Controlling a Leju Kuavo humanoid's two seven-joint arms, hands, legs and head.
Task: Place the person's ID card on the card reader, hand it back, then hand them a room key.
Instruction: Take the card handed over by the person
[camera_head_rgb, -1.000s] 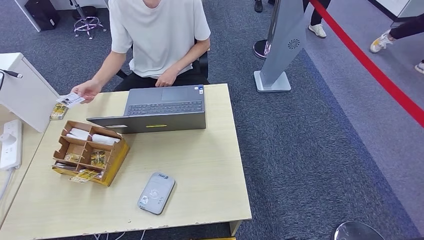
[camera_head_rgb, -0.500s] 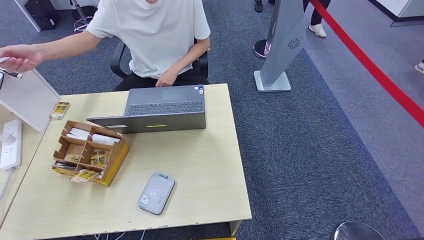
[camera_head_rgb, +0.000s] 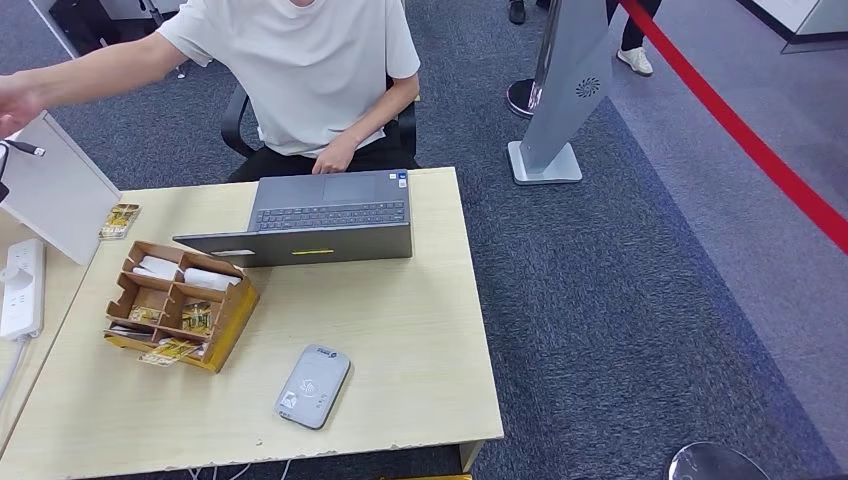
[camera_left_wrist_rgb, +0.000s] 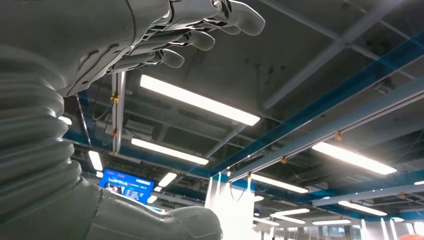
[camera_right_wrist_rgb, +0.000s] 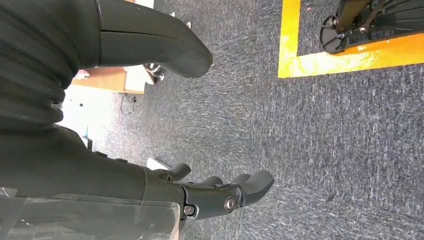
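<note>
The grey card reader (camera_head_rgb: 312, 386) lies flat near the table's front edge. A cardboard organizer (camera_head_rgb: 178, 305) to its left holds several yellow-patterned cards and white ones. The seated person in a white shirt (camera_head_rgb: 300, 70) stretches an arm out to the left, and their hand (camera_head_rgb: 10, 102) is cut off at the picture's edge, so I cannot tell what it holds. In the left wrist view my left hand (camera_left_wrist_rgb: 165, 40) is raised toward the ceiling with fingers and thumb apart, holding nothing. My right hand (camera_right_wrist_rgb: 210, 192) hangs over grey carpet, fingers spread and empty.
An open grey laptop (camera_head_rgb: 320, 220) stands at the table's far side in front of the person. One yellow-patterned card (camera_head_rgb: 119, 220) lies on the table beside a white box (camera_head_rgb: 55, 195). A power strip (camera_head_rgb: 22, 285) is at the left. A red barrier line (camera_head_rgb: 740, 130) crosses the carpet on the right.
The person's hand, which held a card over the table's far left corner, has swung up and out to the left edge of the head view. Nothing on the table has moved.
</note>
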